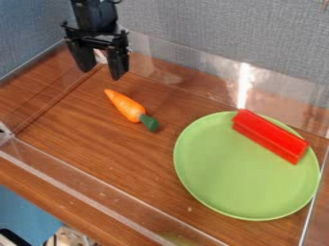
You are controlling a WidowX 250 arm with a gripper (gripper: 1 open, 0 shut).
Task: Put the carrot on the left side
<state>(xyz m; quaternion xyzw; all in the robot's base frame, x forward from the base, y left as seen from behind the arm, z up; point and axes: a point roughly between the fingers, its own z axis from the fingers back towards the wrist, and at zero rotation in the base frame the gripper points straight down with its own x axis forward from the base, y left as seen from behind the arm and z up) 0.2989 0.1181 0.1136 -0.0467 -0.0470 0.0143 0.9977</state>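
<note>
Black claw (99, 60) is held wide open and empty, above and behind the small orange tapered toy carrot (125, 105); the carrot still lies on the bare wood-grain tabletop (64, 106), so a clean approach to it is advised.

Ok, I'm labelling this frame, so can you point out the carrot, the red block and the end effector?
carrot (125, 105), camera view, on its orange body.
red block (268, 135), camera view, on its top face.
end effector (100, 63), camera view, midway between its open fingertips.
</note>
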